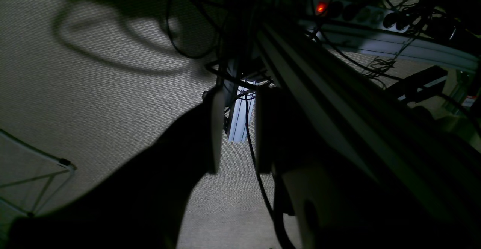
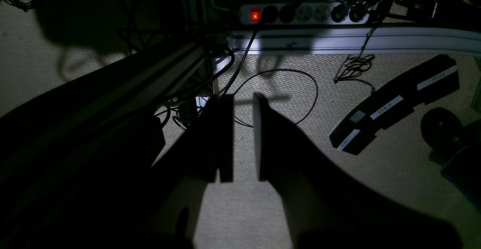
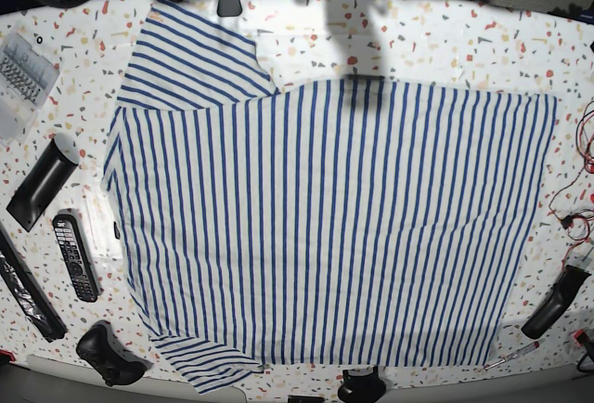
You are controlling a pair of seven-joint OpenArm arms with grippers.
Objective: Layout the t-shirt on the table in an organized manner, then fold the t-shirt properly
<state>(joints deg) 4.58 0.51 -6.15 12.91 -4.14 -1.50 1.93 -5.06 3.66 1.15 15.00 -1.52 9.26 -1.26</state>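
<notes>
Spreading wide, striped shirt awaits its first fold

Covering much of the speckled table (image 3: 445, 27), the white-and-blue t-shirt (image 3: 325, 227) lies broad and nearly flat in the base view, its body reaching toward that view's right and its sleeves at the left. The layout appears meant to expose the full body for folding. The upper sleeve (image 3: 190, 59) angles outward, its stripes running across those of the body; the lower sleeve (image 3: 209, 361) looks bunched and may need straightening first. Faint creases cross the cloth, and the job looks to be at the end of layout, with folding ahead.

Beyond the collar side lie a remote control (image 3: 74, 256) and a black cylinder (image 3: 42, 180), apart from the fabric, a placement that likely leaves room to work.

Farther out, both grippers point toward the floor (image 2: 240, 211), away from the cloth, a pose that suggests waiting. The left gripper (image 1: 238, 128) stands parted by a modest gap, nothing between its fingers. The right gripper (image 2: 243, 136) shows a similar narrow opening, also empty. Neither touches the shirt. Behind the right one's fingers, a power strip (image 2: 313, 13) glows red at its switch. Reaching for the fabric's edges without dragging the layout askew looks like the next challenge.
</notes>
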